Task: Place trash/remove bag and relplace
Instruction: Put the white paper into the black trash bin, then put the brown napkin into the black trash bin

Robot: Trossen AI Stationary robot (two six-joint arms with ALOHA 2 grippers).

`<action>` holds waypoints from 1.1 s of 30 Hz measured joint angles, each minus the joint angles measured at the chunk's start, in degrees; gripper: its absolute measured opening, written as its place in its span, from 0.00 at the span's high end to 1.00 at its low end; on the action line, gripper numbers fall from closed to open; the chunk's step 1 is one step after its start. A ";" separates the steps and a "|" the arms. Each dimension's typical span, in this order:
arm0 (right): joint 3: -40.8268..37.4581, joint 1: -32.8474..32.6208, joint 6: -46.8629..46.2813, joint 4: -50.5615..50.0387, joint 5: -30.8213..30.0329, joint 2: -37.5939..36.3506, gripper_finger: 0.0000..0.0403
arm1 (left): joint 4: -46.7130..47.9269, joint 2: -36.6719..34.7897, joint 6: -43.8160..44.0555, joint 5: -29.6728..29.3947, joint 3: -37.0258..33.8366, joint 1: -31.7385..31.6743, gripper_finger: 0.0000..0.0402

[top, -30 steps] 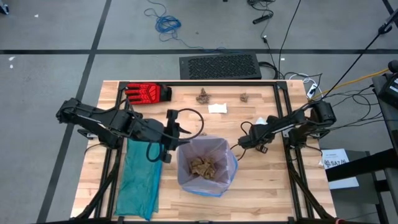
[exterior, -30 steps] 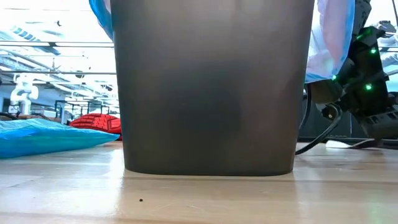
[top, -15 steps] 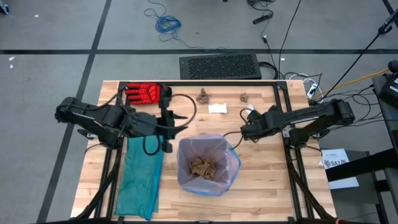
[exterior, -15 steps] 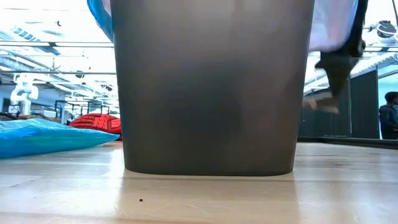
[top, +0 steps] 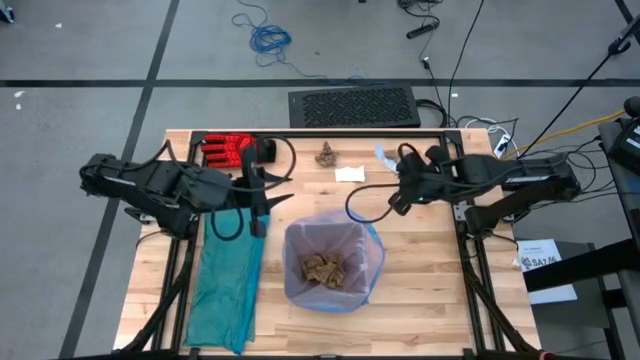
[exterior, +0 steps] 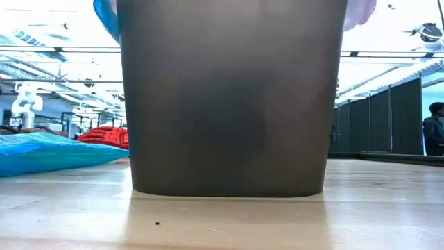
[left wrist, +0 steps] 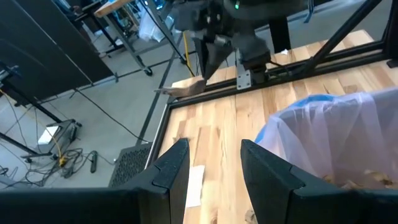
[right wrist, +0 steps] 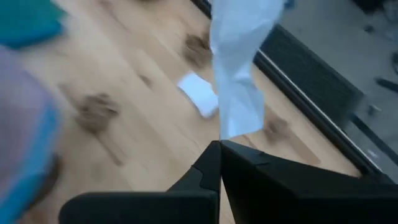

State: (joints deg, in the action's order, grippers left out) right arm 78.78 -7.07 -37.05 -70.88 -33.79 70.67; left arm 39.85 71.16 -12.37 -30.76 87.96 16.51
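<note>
Wooden table: right gripper pinches white scrap beyond bag.

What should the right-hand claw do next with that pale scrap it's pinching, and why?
Probably swing toward the bin and open above it. The right gripper is shut on a pale scrap over the table's far side, not over the lined bin, which already holds brown wads. The left gripper waits open beside it.

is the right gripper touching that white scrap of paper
Touching. The right wrist view shows the shut fingers of the right gripper pinching the lower end of the white scrap, which hangs above the table.
</note>
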 joint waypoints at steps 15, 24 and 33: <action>0.14 -11.21 15.19 29.26 22.46 6.60 1.00 | 2.54 0.00 2.11 0.00 0.00 0.00 0.65; 0.12 -13.82 18.07 37.81 30.30 13.45 0.92 | 9.67 0.00 8.81 -1.57 -0.26 0.00 0.66; 0.12 -13.71 20.63 37.69 25.65 10.99 0.60 | 14.64 -0.01 10.62 -7.64 -0.72 -1.39 0.83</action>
State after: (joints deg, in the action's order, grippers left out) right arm 78.89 -20.78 -16.43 -33.19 -8.14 81.67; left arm 54.49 71.15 -1.75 -38.41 87.24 15.13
